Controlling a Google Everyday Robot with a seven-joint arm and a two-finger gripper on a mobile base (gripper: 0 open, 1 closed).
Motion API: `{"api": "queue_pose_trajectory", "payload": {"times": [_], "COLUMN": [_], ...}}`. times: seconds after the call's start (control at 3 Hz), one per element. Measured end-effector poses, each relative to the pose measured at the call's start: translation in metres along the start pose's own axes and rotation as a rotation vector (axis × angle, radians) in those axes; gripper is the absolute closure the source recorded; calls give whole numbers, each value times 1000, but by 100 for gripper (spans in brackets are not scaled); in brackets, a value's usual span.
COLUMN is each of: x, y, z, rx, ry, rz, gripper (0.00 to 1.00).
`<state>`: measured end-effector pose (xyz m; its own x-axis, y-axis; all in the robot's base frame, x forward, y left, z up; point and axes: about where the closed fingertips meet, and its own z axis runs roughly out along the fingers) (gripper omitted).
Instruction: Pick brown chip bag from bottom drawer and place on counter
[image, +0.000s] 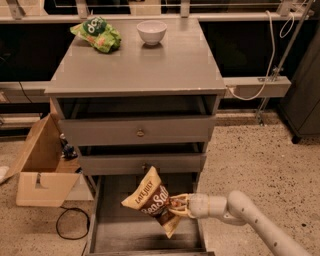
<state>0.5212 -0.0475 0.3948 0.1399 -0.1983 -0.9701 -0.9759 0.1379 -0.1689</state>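
The brown chip bag (152, 201), dark brown in the middle with tan ends and white "Sea Salt" lettering, hangs tilted in the air above the open bottom drawer (116, 234). My gripper (178, 205) is shut on the bag's right edge; its white arm reaches in from the lower right. The bag sits just below the middle drawer's front. The counter (145, 62) is the flat grey top of the cabinet, well above the bag.
A green chip bag (96, 33) and a white bowl (151, 31) rest at the back of the counter. Two upper drawers (140, 131) with round knobs are shut. An open cardboard box (39, 165) and a black cable (70, 224) lie on the floor at left.
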Motion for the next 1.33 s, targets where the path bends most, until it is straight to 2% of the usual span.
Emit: {"api": "queue_pose_trajectory", "payload": {"times": [0.33,1.0,1.33], "x": [-62,-231,-307], "y": [-25,-74,-86], "z": [-47,-157,-188], "rx": [73,261,328], "ry": [46,183,273], "rz": [-131,-378,-470], "gripper": [100,100,100]}}
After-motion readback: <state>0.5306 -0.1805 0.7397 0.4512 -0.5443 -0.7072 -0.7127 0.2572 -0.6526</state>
